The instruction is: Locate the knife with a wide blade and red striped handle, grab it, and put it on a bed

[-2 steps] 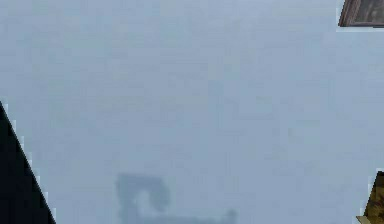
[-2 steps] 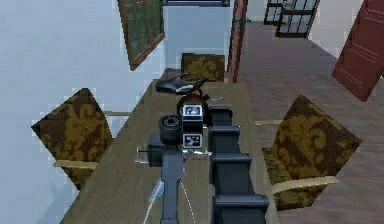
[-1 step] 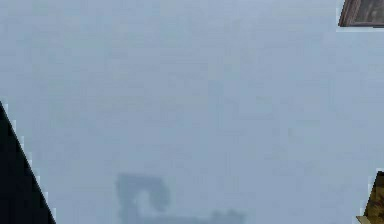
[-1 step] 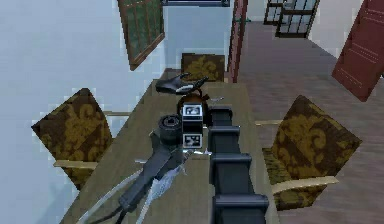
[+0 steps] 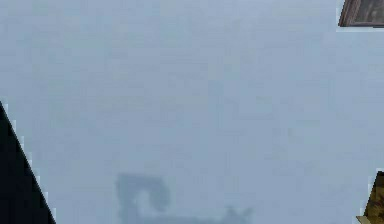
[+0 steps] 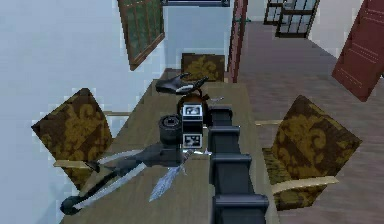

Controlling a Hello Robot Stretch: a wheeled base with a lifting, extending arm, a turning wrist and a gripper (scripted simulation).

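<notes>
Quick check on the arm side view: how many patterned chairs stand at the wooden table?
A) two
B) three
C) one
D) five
B: one chair stands at the left side of the table, another at its far end, and a third at its right side.

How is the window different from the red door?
The window sits up on the pale wall, while the door reaches down to the floor. The window has dark panes inside a brown frame, but the door is solid reddish panels. Both are upright rectangles.
</notes>
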